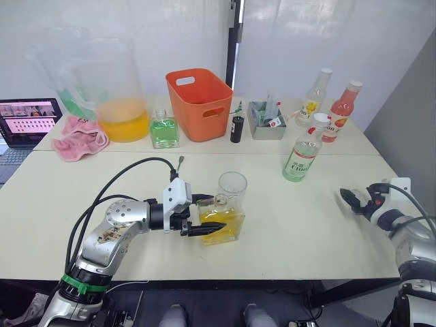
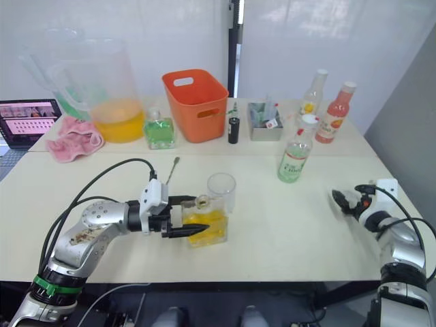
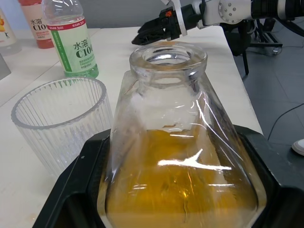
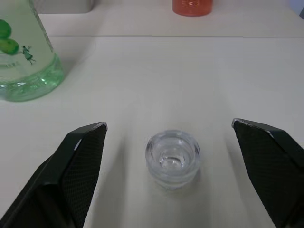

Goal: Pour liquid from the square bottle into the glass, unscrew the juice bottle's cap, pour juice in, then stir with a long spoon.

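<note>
The square bottle is held up over the table near the front edge, half full of yellow liquid, its neck open with no stopper in it. My left gripper is shut on the bottle, one black finger on each side. The ribbed glass stands empty just behind the bottle, touching or nearly touching it. A round glass stopper lies on the table between the spread fingers of my right gripper, which is open at the right edge. The juice bottle, white cap on, stands at the centre right. The long spoon lies behind my left wrist, partly hidden.
Along the back stand a huge pitcher of orange-yellow liquid, a small green bottle, an orange basket, a dark vial, a grey tray, a slim yellow-labelled bottle and a pink bottle. A pink cloth and a laptop lie far left.
</note>
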Controlling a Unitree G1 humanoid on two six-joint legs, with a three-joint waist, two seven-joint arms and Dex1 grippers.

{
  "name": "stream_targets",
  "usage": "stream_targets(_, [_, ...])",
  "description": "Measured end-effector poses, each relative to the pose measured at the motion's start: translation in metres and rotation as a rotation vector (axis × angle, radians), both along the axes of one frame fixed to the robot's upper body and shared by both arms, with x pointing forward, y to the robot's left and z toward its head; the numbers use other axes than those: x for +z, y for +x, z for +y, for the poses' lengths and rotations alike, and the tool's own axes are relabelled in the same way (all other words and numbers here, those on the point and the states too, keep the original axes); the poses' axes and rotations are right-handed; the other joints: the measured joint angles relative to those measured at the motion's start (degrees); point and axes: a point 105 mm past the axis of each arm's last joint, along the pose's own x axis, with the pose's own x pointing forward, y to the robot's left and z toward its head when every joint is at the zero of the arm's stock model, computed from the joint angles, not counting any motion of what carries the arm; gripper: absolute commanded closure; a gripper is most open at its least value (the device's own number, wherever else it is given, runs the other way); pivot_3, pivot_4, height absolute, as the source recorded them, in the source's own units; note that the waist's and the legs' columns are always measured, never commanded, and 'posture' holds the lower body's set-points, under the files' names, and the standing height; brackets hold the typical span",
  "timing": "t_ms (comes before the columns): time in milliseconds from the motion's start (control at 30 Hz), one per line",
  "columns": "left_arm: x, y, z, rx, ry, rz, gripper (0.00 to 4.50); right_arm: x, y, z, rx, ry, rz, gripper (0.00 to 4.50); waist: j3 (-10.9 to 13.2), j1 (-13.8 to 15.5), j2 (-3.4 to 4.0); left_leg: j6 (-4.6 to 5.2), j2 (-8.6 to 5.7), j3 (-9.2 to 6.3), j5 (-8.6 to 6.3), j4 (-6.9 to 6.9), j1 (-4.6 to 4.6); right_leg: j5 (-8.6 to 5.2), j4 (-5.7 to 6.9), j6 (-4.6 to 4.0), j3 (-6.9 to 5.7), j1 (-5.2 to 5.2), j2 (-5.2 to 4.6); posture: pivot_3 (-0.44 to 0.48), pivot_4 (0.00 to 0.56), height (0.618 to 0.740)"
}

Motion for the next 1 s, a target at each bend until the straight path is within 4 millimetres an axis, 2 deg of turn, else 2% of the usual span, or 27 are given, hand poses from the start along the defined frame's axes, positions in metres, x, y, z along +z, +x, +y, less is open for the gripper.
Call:
stream_targets(133, [0.0, 0.0, 0.0, 0.001, -0.004, 0.005, 1.71, 0.031, -0.005, 0.004, 0.081, -0.029, -0.062, 0.03, 0.0, 0.1, 0.1, 0.0, 0.0, 0.0, 0.0, -0.01, 0.0, -0.01, 0.01, 0.02, 0.01, 0.0, 0.0, 0.0, 0.15, 0.74])
stream_targets(233, [0.0, 0.0, 0.0, 0.004, -0.007, 0.007, 1.71, 0.05, -0.018, 0.018, 0.212, -0.06, -0.069, 0.03, 0.0, 0.1, 0.12, 0.0, 0.0, -0.01, 0.0, -0.02, 0.0, -0.02, 0.02, 0.04, 0.01, 0.0, 0.01, 0.0, 0.15, 0.74])
stream_targets(433, [0.001, 0.001, -0.001, 0.039, -0.014, 0.028, 1.71, 0.065, -0.059, 0.095, 0.642, -0.051, 0.01, 0.03, 0.0, 0.1, 0.17, 0.0, 0.0, -0.02, 0.0, 0.06, 0.0, -0.02, 0.06, 0.07, 0.02, -0.01, 0.0, 0.0, 0.15, 0.74])
stream_targets(633, [0.009, -0.01, 0.003, 0.062, 0.005, 0.064, 1.71, 0.085, -0.081, 0.137, 0.852, -0.026, 0.031, 0.03, 0.0, 0.0, 0.14, 0.0, 0.04, -0.01, 0.0, 0.04, -0.02, -0.07, 0.07, -0.04, 0.01, -0.09, 0.02, 0.0, 0.15, 0.74])
stream_targets(767, [0.02, -0.016, 0.022, 0.117, 0.055, 0.049, 1.71, 0.094, -0.089, 0.156, 0.959, -0.028, 0.053, 0.03, 0.1, -0.1, 0.12, 0.0, 0.06, 0.0, 0.0, 0.02, -0.03, -0.21, 0.08, -0.28, 0.0, -0.15, 0.02, 0.0, 0.15, 0.74])
stream_targets(900, [0.033, -0.013, 0.053, 0.227, 0.107, 0.024, 1.71, 0.099, -0.088, 0.163, 1.007, -0.06, 0.068, 0.03, 0.1, 0.0, 0.06, 0.0, 0.07, 0.01, 0.0, 0.03, -0.03, -0.27, 0.04, -0.4, -0.01, -0.15, 0.01, 0.0, 0.15, 0.74])
stream_targets(1000, [0.044, -0.009, 0.067, 0.291, 0.109, -0.007, 1.71, 0.099, -0.088, 0.168, 1.036, -0.062, 0.076, 0.03, 0.1, 0.3, 0.03, -0.01, 0.05, 0.01, 0.0, 0.03, -0.07, -0.28, 0.01, -0.4, -0.02, -0.14, -0.01, 0.0, 0.15, 0.74])
